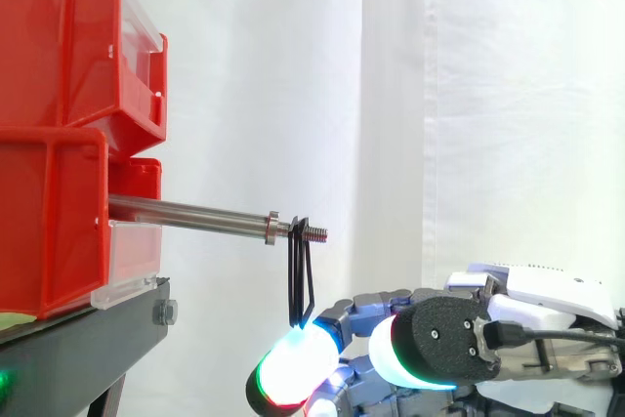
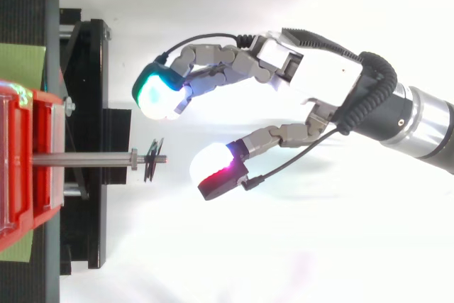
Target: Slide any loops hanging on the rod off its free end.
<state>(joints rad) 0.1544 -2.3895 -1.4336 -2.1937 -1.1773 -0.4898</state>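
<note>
You'll find the black loops (image 1: 300,275) hanging on the threaded free end of the rod (image 1: 190,211), just past its collar; the rod juts out from the red bins (image 1: 54,222). Your hand (image 2: 323,83) sits beyond the rod's tip and lower, fingers spread and grasping nothing. One glowing fingertip (image 1: 293,363) lies just under the loops.

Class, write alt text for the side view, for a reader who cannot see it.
Black loops hang near the threaded free end of a metal rod jutting from red bins. The open hand hovers below, glowing fingers just under the loops.
</note>
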